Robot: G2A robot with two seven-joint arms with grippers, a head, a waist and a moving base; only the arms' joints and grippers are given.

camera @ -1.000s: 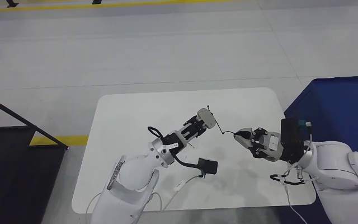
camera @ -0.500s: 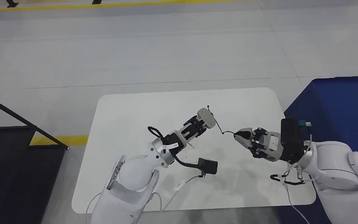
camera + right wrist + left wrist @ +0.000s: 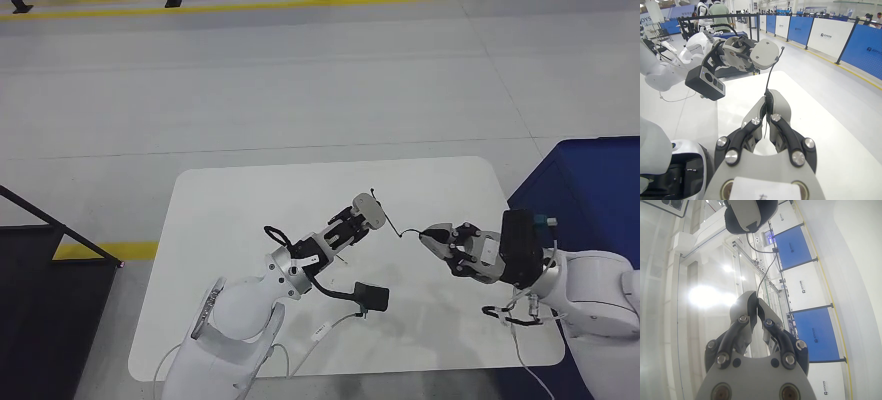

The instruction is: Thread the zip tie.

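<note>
A thin black zip tie (image 3: 396, 228) spans the gap between my two grippers above the white table (image 3: 250, 210). My left gripper (image 3: 378, 214) is shut on the strap near its head end, and the small square head (image 3: 782, 48) sticks out past the fingers. In the left wrist view, the strap (image 3: 762, 277) runs from my left gripper (image 3: 757, 298) up toward the other gripper. My right gripper (image 3: 424, 238) is shut on the tail end. In the right wrist view, the zip tie (image 3: 770, 75) rises from my right gripper (image 3: 767, 93) toward my left gripper (image 3: 777, 58).
Both grippers hang over the middle right of the table. A blue panel (image 3: 580, 190) stands beside the table's right edge. Barriers (image 3: 821, 36) line the floor beyond the table.
My right gripper has shifted slightly with the tail of the zip tie, and the strap's bend sits a little higher. The left arm has kept still.
</note>
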